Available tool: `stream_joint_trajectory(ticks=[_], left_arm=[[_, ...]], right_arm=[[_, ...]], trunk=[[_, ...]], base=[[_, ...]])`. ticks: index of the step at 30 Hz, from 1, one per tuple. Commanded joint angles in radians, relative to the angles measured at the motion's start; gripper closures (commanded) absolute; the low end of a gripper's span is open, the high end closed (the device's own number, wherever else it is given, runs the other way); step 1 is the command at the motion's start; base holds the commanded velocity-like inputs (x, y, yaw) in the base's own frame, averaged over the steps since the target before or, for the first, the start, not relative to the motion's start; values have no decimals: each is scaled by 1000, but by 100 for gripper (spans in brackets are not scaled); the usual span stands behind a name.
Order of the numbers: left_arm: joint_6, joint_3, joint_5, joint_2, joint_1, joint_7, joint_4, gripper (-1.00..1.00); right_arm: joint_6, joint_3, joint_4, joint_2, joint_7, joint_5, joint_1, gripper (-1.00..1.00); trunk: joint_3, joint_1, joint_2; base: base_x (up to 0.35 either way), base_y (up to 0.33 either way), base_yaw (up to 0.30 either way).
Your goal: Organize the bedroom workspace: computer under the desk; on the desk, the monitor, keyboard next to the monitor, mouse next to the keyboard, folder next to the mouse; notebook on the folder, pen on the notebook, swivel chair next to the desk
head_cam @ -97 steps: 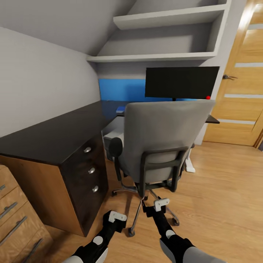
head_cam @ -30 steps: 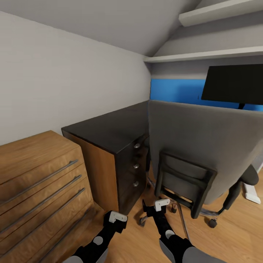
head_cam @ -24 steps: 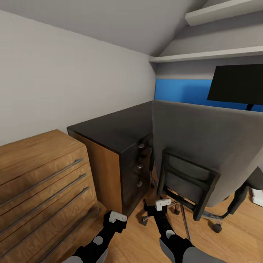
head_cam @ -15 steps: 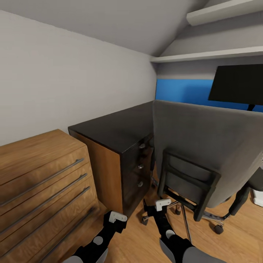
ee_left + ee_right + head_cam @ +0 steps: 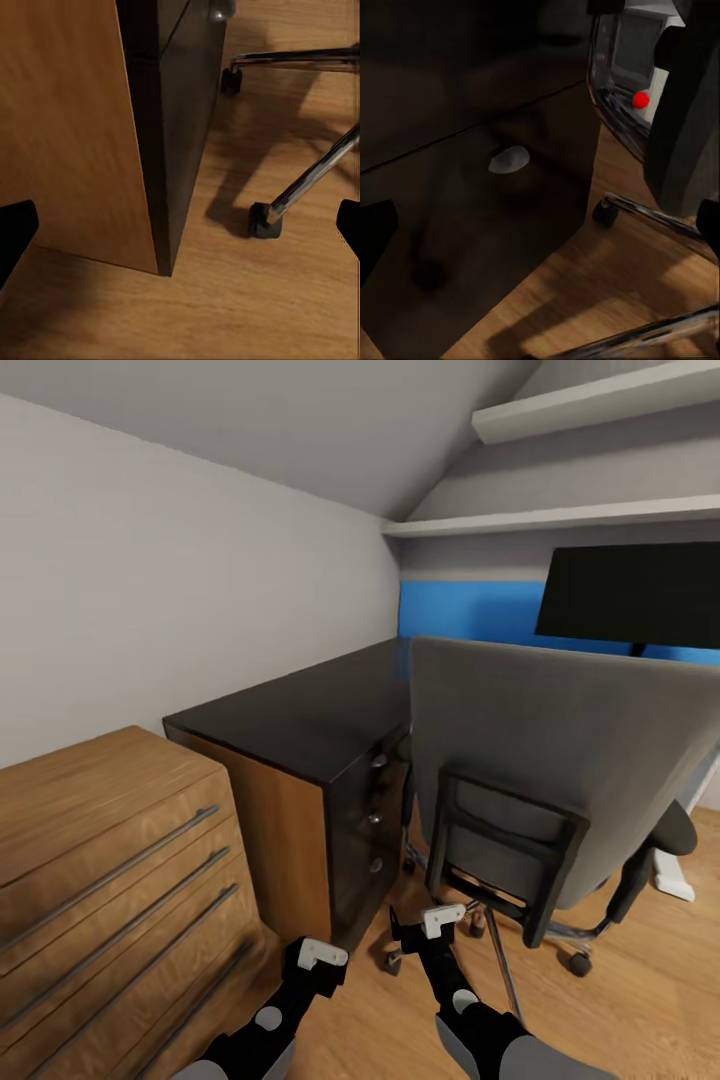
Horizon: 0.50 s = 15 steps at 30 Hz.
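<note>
Facing the swivel chair (image 5: pixel 560 760) from behind, just right of the desk (image 5: pixel 300 710). Rolls easily on castors (likely to spin); best gripped at the black back frame. Left gripper (image 5: pixel 318 957) and right gripper (image 5: pixel 436 922) spread wide, holding nothing.

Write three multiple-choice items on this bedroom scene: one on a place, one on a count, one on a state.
1. The swivel chair shows the camera its: A) front B) back C) underside
2. Round knobs visible on the desk drawers: A) one B) three C) five
3. Both tools, left tool and right tool, are: A) open, empty B) shut on a pen C) shut on the folder

Answers: 1 B, the grey backrest faces the camera. 2 B, three silver knobs stack down the drawer front. 3 A, wrist views show fingertips wide apart.
</note>
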<state>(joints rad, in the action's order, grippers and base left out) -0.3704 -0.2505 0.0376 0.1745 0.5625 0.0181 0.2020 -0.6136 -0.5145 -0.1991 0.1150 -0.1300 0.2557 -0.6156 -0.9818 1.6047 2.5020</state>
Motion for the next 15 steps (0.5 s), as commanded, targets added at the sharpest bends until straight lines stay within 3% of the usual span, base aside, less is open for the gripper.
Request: stream_joint_trajectory(ticks=[1, 11, 15], left_arm=[[-4, 0, 4, 0, 0, 2, -1, -100], [-4, 0, 2, 0, 0, 3, 0, -100], [-4, 1, 1, 0, 0, 3, 1, -100]], right_arm=[[-3, -9, 1, 0, -5, 7, -1, -100], [-4, -7, 1, -1, -5, 7, -1, -100], [-4, -7, 1, -1, -5, 7, -1, -100]], trunk=[[0, 0, 0], [6, 0, 0], [9, 0, 0]], base=[[0, 45, -247], [-10, 16, -262], [-222, 82, -269]])
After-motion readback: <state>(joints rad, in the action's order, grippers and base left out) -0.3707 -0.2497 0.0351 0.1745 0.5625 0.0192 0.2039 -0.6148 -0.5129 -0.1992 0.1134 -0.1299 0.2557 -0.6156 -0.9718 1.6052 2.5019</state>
